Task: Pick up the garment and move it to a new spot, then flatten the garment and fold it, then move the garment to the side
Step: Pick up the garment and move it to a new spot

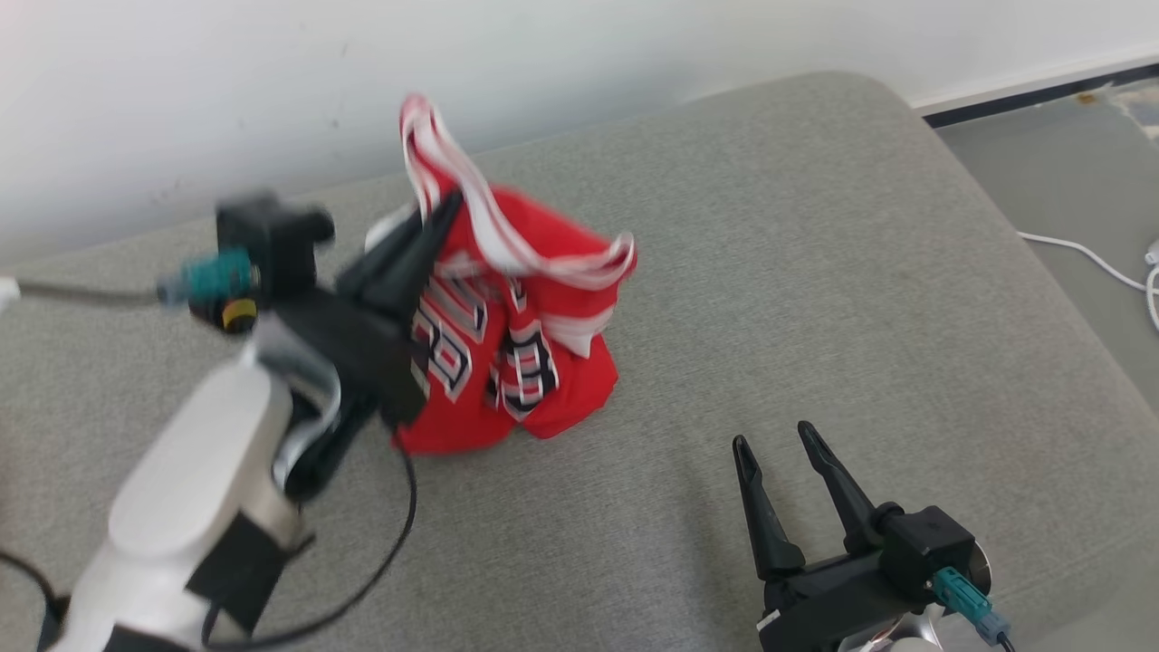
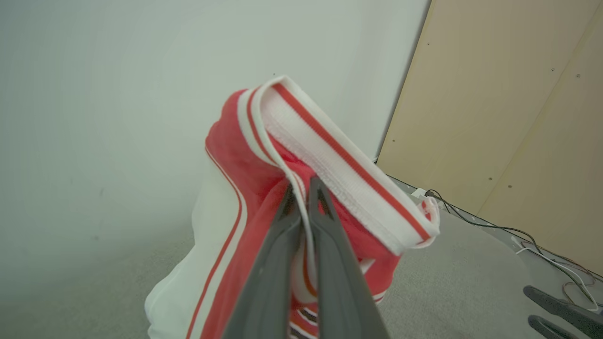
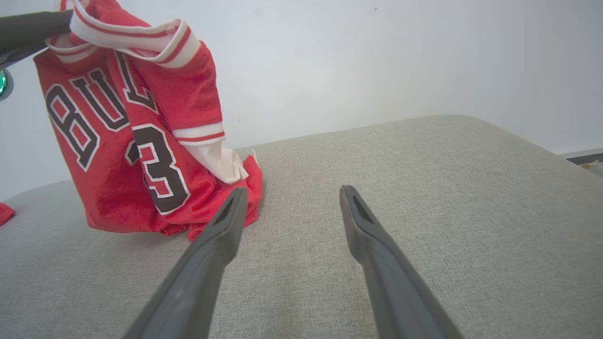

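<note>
Hanging from left gripper (image 1: 444,208), pinched shut on striped trim: red garment (image 1: 534,371), hem touching grey cushion (image 1: 860,272); right gripper (image 1: 774,436) spread wide, empty, above cushion's near part.

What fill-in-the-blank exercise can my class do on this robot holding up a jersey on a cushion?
1. The jersey is mainly ____ with white trim.
2. The left gripper is ____ on the jersey's striped trim.
3. The right gripper is ____ and holds nothing.
4. The jersey's bottom rests on the ____ cushion.
Missing words: red; shut; open; grey.
</note>
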You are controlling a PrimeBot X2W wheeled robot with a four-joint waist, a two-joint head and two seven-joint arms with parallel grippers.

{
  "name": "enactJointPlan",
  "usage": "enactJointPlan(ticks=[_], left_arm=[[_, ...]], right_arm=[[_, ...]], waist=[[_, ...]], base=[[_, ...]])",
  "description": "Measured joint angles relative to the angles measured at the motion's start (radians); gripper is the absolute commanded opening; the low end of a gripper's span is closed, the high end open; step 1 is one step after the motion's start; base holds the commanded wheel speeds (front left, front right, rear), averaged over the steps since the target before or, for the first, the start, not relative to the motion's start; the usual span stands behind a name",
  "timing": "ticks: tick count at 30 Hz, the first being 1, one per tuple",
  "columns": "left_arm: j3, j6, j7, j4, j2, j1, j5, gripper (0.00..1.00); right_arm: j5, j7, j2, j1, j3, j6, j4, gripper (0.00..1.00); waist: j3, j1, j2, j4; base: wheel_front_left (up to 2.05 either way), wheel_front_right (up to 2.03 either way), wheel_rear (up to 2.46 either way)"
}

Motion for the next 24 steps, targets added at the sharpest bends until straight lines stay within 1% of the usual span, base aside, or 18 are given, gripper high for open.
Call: enactJointPlan(ticks=[2, 5, 6, 8, 9, 10, 12, 14, 15, 16, 17, 19, 22, 24], left_arm=[[-0.026, 0.000, -0.037, -0.002, 0.016, 0.051, -0.021, 0.00], [-0.025, 0.000, -0.100, 0.012, 0.051, 0.115, -0.061, 0.00], [-0.034, 0.000, -0.116, 0.013, 0.063, 0.132, -0.074, 0.06], [-0.057, 0.000, -0.148, 0.009, 0.081, 0.164, -0.123, 0.27], [-0.073, 0.000, -0.160, 0.008, 0.092, 0.177, -0.146, 0.33], [-0.093, 0.000, -0.172, 0.006, 0.111, 0.186, -0.158, 0.36], [-0.121, 0.000, -0.198, 0.013, 0.149, 0.195, -0.185, 0.37], [-0.136, 0.000, -0.216, 0.045, 0.182, 0.202, -0.190, 0.32], [-0.143, 0.000, -0.224, 0.061, 0.194, 0.210, -0.190, 0.40], [-0.143, 0.000, -0.232, 0.077, 0.199, 0.218, -0.190, 0.66], [-0.137, 0.000, -0.239, 0.090, 0.198, 0.227, -0.193, 1.00], [-0.113, 0.001, -0.249, 0.114, 0.195, 0.241, -0.191, 1.00], [-0.062, 0.033, -0.253, 0.121, 0.189, 0.287, -0.170, 1.00], [-0.007, 0.064, -0.253, 0.090, 0.180, 0.331, -0.130, 1.00]], right_arm=[[0.000, 0.000, 0.002, 0.001, 0.000, 0.000, -0.001, 1.00], [0.000, 0.000, 0.001, 0.001, -0.001, 0.000, -0.001, 1.00], [0.000, 0.000, 0.000, 0.001, -0.003, 0.000, 0.000, 1.00], [-0.001, 0.000, -0.002, 0.002, -0.004, 0.000, 0.000, 1.00], [-0.002, 0.000, -0.006, 0.002, -0.005, 0.000, 0.001, 1.00], [-0.002, 0.000, -0.009, 0.003, -0.006, 0.000, 0.002, 1.00], [-0.002, 0.000, -0.013, 0.004, -0.004, 0.000, 0.005, 1.00], [-0.002, 0.000, -0.015, 0.004, 0.001, 0.000, 0.007, 1.00], [-0.002, 0.000, -0.015, 0.004, 0.002, 0.000, 0.008, 1.00], [-0.002, 0.000, -0.016, 0.005, 0.003, 0.000, 0.010, 1.00], [-0.002, 0.000, -0.017, 0.006, 0.003, 0.000, 0.011, 1.00], [-0.001, 0.000, -0.018, 0.011, 0.004, 0.000, 0.012, 1.00], [-0.001, 0.000, -0.021, 0.027, 0.006, 0.000, 0.017, 1.00], [0.000, 0.000, -0.023, 0.036, 0.004, 0.000, 0.019, 1.00]], waist=[[0.009, 0.0000, 0.0001, 0.008], [0.017, -0.0001, 0.0000, 0.023], [0.019, 0.0000, 0.0000, 0.028], [0.021, 0.0000, 0.0000, 0.039], [0.022, -0.0001, 0.0000, 0.044], [0.022, 0.0000, 0.0000, 0.051], [0.021, -0.0001, 0.0000, 0.063], [0.017, 0.0000, 0.0000, 0.073], [0.013, 0.0000, 0.0000, 0.076], [0.008, -0.0001, 0.0000, 0.078], [0.003, -0.0001, 0.0000, 0.080], [-0.008, -0.0001, 0.0000, 0.084], [-0.027, -0.0001, 0.0000, 0.090], [-0.041, -0.0002, -0.0001, 0.094]], base=[[0.00, 0.00, 0.00], [0.00, 0.00, 0.00], [0.00, 0.00, 0.00], [0.00, 0.00, 0.00], [0.00, 0.00, 0.00], [0.00, 0.00, 0.00], [0.00, 0.00, 0.00], [0.00, 0.00, 0.00], [0.00, 0.00, 0.00], [0.00, 0.00, 0.00], [0.00, 0.00, 0.00], [0.00, 0.00, 0.00], [0.00, 0.00, 0.00], [0.00, 0.00, 0.00]])
